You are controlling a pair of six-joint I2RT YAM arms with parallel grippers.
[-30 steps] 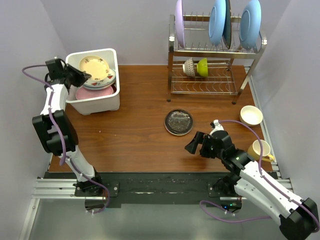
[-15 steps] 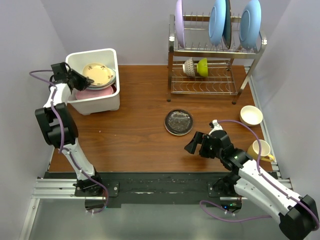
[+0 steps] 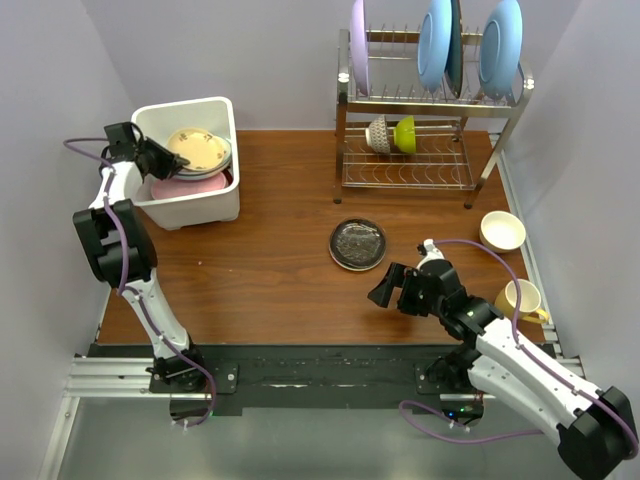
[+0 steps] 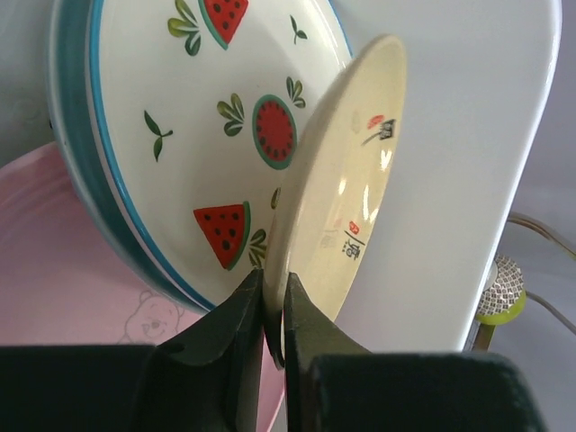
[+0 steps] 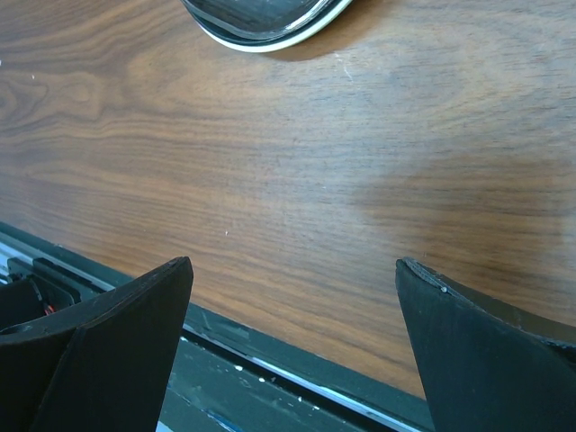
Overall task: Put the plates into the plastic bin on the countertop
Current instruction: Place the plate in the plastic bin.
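The white plastic bin [image 3: 196, 206] stands at the back left of the countertop [image 3: 270, 270]. My left gripper [image 3: 158, 160] reaches over its left rim, shut on the edge of the small yellowish plate [image 4: 346, 180]. That plate leans on the fruit-motif plate [image 4: 180, 126], which lies over a blue-rimmed plate [image 4: 76, 180] and the pink plate [image 4: 63, 297]. The left wrist view shows both fingers [image 4: 247, 306] pinching the rim. A dark glass plate [image 3: 357, 244] lies mid-counter. My right gripper [image 3: 384, 290] hovers open just in front of it, nothing between its fingers.
A two-tier steel wire rack [image 3: 425, 150] at the back right holds light-blue and lilac plates upright, with bowls on its lower tier. A cream bowl [image 3: 502, 230] and a yellow mug [image 3: 520, 298] sit at the right edge. Walls close in on both sides.
My left gripper has lowered the yellowish plate from above the bin onto the stack inside. The right arm has barely moved.
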